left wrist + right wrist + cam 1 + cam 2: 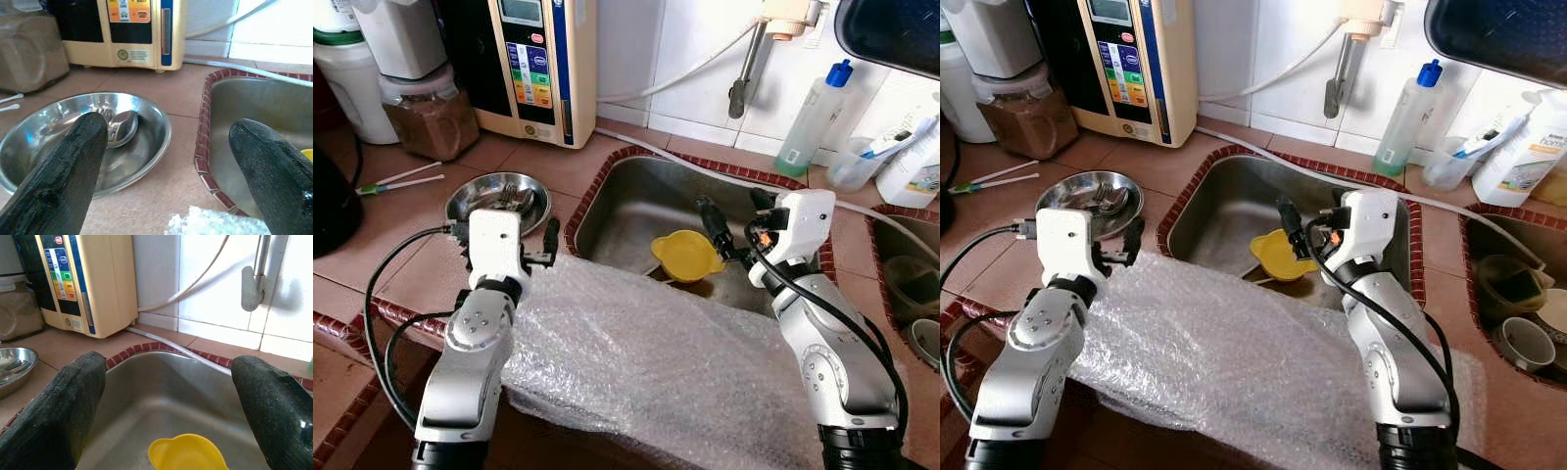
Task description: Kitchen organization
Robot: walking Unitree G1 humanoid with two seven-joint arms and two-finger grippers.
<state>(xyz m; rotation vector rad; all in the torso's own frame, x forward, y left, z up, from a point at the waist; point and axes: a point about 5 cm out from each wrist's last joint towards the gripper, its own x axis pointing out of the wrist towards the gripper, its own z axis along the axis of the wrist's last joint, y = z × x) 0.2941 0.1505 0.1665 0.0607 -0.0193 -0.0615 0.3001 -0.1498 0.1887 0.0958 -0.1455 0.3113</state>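
Sitting in sink [636, 211], yellow cup [685, 257] just below right hand [732, 217], fingers spread, empty.

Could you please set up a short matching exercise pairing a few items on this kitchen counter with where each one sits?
Things:
1. yellow cup
2. spoon
3. bubble wrap
4. blue-capped bottle

Places:
A. along the counter's front edge
B. in the steel bowl
C. by the wall, behind the sink
D. inside the sink

Pairs: 1-D, 2-B, 3-A, 4-C
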